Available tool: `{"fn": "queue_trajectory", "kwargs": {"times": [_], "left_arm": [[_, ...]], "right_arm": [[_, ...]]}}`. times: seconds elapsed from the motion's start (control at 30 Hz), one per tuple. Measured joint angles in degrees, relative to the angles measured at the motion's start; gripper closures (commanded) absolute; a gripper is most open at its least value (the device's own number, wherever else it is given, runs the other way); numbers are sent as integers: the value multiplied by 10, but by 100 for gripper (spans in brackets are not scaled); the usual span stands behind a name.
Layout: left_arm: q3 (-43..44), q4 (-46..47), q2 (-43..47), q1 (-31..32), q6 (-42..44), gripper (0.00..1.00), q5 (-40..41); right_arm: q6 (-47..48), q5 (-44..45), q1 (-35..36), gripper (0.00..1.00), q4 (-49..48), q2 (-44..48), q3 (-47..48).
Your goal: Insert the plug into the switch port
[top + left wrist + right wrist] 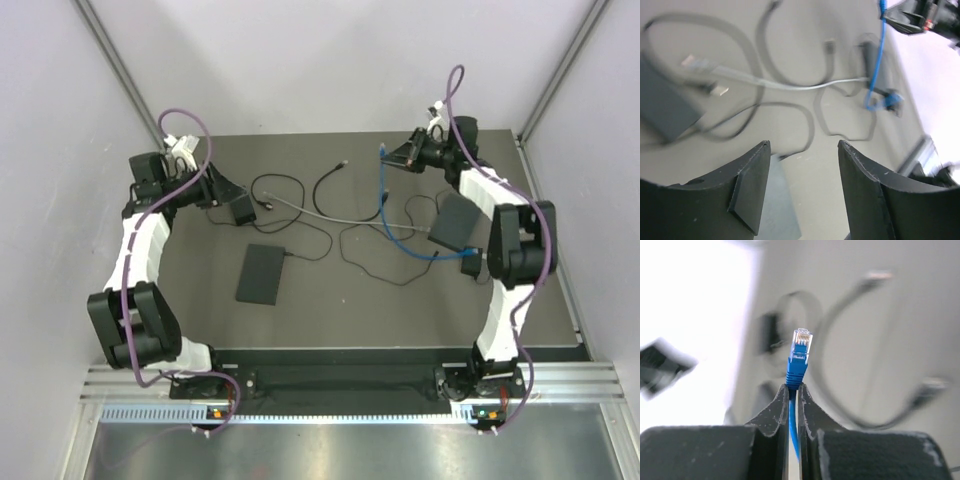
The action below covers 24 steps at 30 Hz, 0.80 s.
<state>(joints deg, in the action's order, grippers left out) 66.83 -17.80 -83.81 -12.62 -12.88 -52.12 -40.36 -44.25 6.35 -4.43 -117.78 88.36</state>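
At the far right of the dark mat [330,310], the right gripper [793,390] is pinched tight on the blue cable [792,420], just below its plug [801,347]. The plug stands clear above the fingertips, its transparent tip pointing away from the gripper and in the air, touching nothing. From the grip the cable drops to the mat and runs toward the near right, ending just beside a dark box [452,220] by the right arm.

Far left: the left gripper [804,150] is spread wide with nothing between its fingers. A small black box [243,210] sits just beside it. A flat dark box [262,273] lies mid-mat, nearer the arm bases. A grey cable [790,86] and looping black cables [365,255] lie between the arms.

Cannot tell which box is the switch. The plug is well apart from both left-hand boxes.
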Motion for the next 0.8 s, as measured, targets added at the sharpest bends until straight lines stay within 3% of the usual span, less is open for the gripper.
{"fn": "queue_trajectory", "kwargs": {"times": [0.13,0.27,0.53,0.8], "left_arm": [[3,46,35,2,4,38,-98],[2,90,84,21,28,34,-163],[17,92,151,152,154,30,-205],[94,-26,151,289,411,29,-171]], "right_arm": [[-6,-109,-1,100,-62,113,-74],[16,-187,2,100,-65,229,-150],[209,-234,36,100,140,394,-171],[377,-230,119,100,332,470,-170]]}}
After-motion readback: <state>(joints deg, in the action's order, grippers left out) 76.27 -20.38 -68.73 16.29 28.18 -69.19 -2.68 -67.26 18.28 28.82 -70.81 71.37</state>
